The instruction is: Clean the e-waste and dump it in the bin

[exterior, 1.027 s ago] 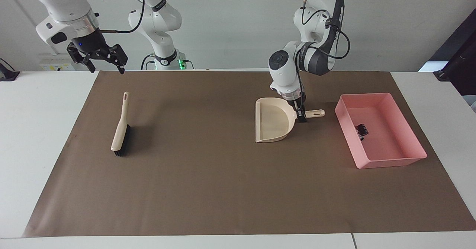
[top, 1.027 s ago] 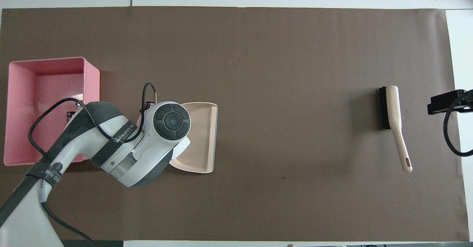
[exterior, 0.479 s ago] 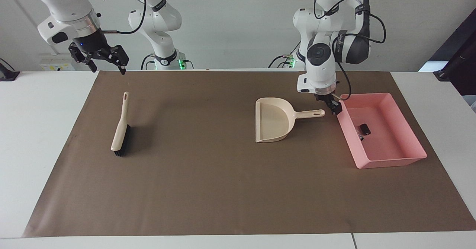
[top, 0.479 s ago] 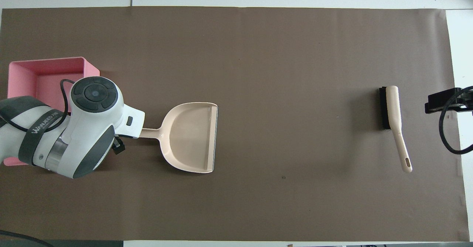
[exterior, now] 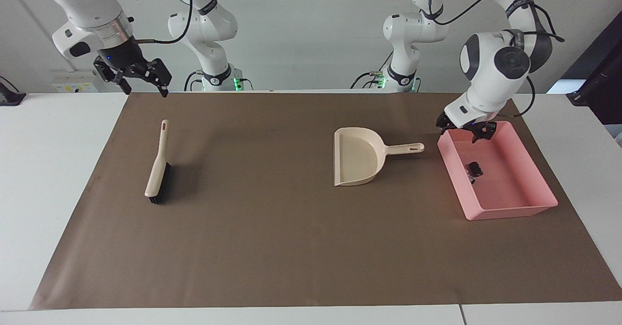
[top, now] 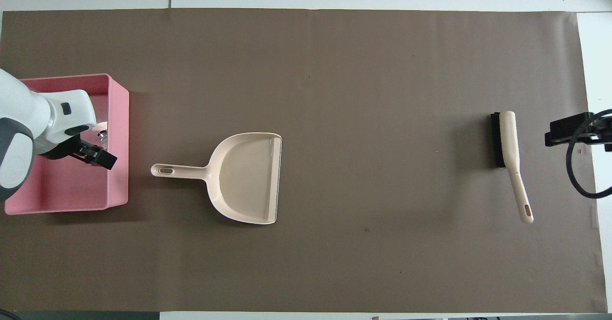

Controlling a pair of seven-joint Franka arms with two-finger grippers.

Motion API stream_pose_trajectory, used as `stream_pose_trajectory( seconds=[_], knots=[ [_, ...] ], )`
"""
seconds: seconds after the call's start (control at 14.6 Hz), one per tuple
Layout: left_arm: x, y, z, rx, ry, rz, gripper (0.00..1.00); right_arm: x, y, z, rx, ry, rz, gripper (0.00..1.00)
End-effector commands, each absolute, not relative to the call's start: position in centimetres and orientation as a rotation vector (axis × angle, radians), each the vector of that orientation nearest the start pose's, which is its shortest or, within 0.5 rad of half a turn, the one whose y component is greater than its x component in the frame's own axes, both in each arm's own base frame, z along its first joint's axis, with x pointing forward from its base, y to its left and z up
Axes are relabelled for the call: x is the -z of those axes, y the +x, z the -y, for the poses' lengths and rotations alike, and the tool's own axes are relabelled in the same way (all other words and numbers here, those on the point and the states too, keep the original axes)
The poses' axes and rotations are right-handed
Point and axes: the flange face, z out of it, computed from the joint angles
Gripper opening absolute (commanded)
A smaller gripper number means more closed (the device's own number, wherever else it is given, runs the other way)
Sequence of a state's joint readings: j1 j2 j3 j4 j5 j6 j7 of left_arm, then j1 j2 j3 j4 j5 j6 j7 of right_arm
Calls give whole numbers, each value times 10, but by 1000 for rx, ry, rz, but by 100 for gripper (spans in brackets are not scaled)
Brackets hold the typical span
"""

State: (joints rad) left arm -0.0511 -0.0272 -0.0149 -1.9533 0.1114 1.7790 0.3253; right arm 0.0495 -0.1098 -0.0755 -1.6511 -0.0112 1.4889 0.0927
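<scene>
My left gripper hangs over the bin's side that is nearer to the dustpan, and its fingers are apart with nothing between them. My right gripper waits in the air over the counter's edge at the right arm's end, just off the brown mat; its fingers are also apart and empty. The e-waste lies inside the bin, on its floor close to the wall that faces the dustpan; I see it there only as a small dark clump and I cannot separate the two parts. The dustpan rests flat on the mat beside the bin, with its handle pointing toward the bin, and its tray looks empty. The brush lies on the mat toward the right arm's end, well apart from the rest. From how things lie, I judge that the dumping step is done and the tools are put down, so the task is at its end or very near it. The next move, in my opinion, asks only that I lift the left arm clear of the bin without touching its rim, and check that no piece remains on the mat; I see none there.
</scene>
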Motion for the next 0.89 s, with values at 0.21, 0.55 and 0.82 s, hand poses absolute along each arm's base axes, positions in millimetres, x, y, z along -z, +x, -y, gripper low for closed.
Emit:
stream_pose_trajectory(
  seconds=[0.21,0.55,0.82],
  knots=[
    [-585,543,4,-126,-3127,-246,98,-646,537,-2,-113,-3183,-166,99],
    [-628,546,8,-27,-3171,-172,98,-645,539,5,-108,-3172,-213,99],
    [-630,543,8,-44,-3170,-160,98,-633,527,-3,-144,-3157,-307,99]
  ],
)
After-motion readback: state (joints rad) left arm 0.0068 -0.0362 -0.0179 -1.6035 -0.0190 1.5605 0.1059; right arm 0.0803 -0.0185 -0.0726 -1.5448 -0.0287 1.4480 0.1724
